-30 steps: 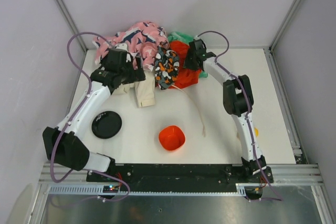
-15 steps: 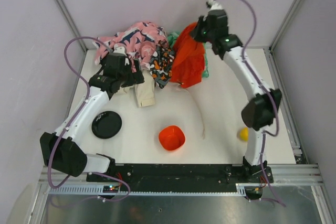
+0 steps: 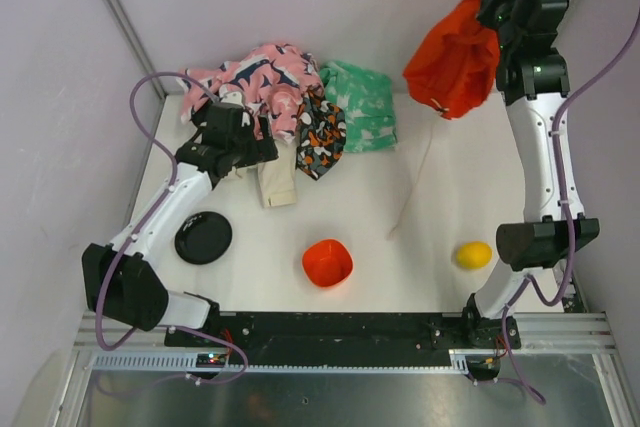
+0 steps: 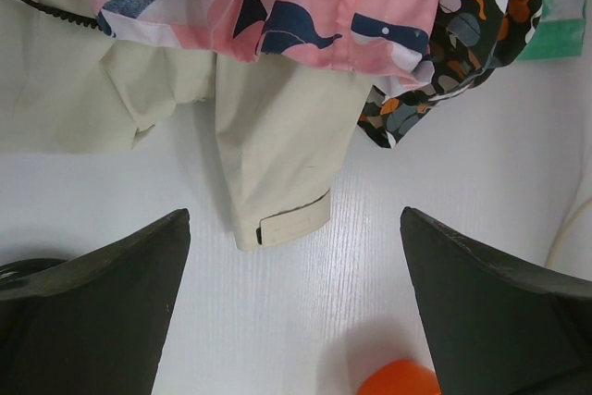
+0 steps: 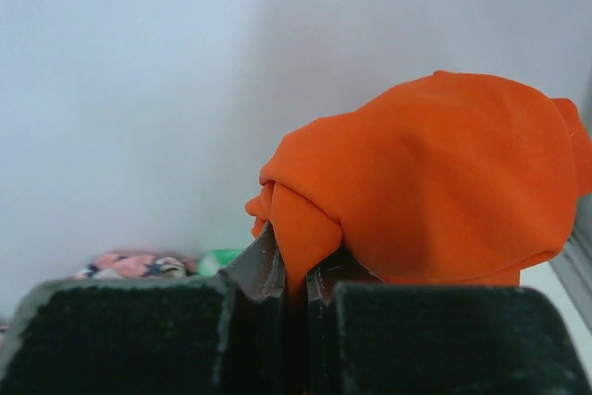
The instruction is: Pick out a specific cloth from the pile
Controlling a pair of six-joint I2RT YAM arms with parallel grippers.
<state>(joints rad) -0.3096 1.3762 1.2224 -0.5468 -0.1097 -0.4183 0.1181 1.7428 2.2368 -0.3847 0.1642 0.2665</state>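
Note:
My right gripper is shut on the plain red-orange cloth and holds it high at the back right, hanging free of the table. In the right wrist view the cloth is pinched between the gripper and bulges above it. The pile lies at the back: pink whale print, orange-black-white patterned, green and beige pieces. My left gripper is open over the pile's front edge; in the left wrist view it is open and empty above the beige piece.
A small red bowl sits front centre, a black dish front left, a yellow object front right. A thin white cord runs across the table. Walls close the back and sides.
My right gripper has lifted the red-orange cloth out of the pile and swung it up to the back right. The green cloth is uncovered. The left arm has barely moved.

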